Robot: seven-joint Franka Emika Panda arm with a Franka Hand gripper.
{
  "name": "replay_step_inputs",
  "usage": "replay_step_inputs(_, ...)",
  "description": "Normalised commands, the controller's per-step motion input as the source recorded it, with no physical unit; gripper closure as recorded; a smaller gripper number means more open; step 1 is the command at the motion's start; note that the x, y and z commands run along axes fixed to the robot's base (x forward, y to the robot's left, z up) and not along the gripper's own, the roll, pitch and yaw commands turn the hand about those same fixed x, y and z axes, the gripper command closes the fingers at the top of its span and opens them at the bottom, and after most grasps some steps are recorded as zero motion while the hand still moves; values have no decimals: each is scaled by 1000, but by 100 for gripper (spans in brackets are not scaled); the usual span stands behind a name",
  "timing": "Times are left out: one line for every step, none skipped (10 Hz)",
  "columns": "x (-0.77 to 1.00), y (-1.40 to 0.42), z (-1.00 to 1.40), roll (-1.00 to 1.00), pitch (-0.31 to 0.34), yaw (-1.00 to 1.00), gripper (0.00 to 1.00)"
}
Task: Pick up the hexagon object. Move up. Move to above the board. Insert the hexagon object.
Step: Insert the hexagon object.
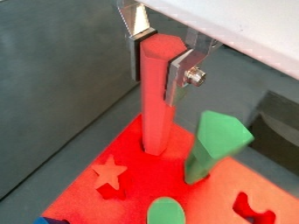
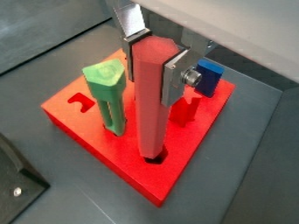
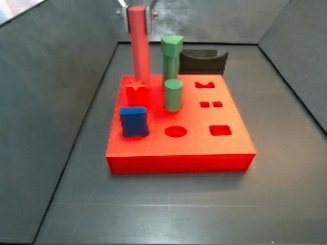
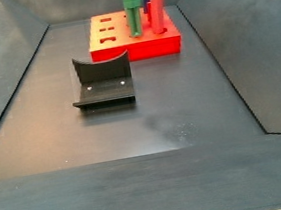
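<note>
While its lower end is just above a hole of the board (image 2: pixel 105 144), the hexagon object (image 2: pixel 149 96) stands upright, its top clamped by the gripper (image 2: pixel 156 59); a green peg (image 2: pixel 108 96) stands nearby. Lower straight, avoiding tilt.

One pincer (image 2: pixel 152 44), one hexagon object (image 2: pixel 151 105), two green pegs (image 3: pixel 171 57), one blue block (image 3: pixel 133 121), one board (image 3: pixel 205 145).

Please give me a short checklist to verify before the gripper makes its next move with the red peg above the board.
1. Peg foot in a board hole: not yet, just above it.
2. Peg upright: ok.
3. Gripper at the peg's top, fingers on its sides: ok.
4. Peg fully seated: not yet.
5. Green peg apart from the fingers: ok.
6. Blue block away from the peg: ok.
</note>
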Motion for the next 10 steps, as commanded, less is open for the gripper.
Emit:
replay_step_inputs(-354,0,-174,171,-40,500,100)
replay_step_inputs(-254,0,-160,146,-40,463,100)
replay_step_inputs(0,-17,-243,71,0,283,100)
replay_step_inputs(171,-6,-357,13,0,97,100)
replay_step_inputs(246,0,-440,0,0,3,100)
replay_step_inputs(254,0,-431,-9,0,0,100)
replay_step_inputs(211,0,-337,-13,0,0,100)
replay_step_inputs(146,0,-226,-24,0,-23,100)
replay_step_inputs(0,0,-31,-31,-19,0,100)
replay_step_inputs(0,0,-9,-31,-19,0,100)
